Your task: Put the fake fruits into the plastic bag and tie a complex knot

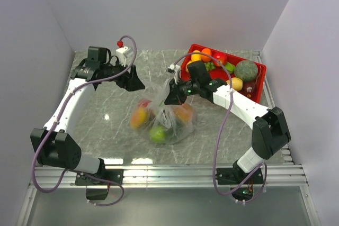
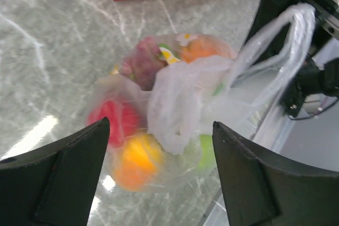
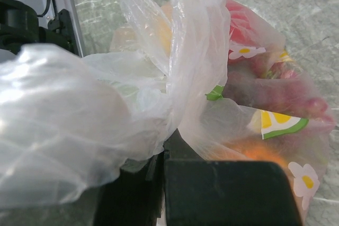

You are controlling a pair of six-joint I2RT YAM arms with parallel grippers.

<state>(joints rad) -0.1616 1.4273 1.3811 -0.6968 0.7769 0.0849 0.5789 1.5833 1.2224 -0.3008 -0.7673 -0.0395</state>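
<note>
The plastic bag (image 1: 165, 121) sits mid-table (image 1: 100, 115), and I can see red, orange and green fake fruits (image 1: 140, 116) through its film. My right fingers (image 3: 228, 194) are clamped together on the bag's gathered upper film, which stretches from the bag toward 1 o'clock. My left fingers (image 2: 63, 173) stand wide apart, holding nothing, just off the bag at its 10 o'clock. More fruits lie in the red tray (image 1: 258, 93) at the table's 2 o'clock.
</note>
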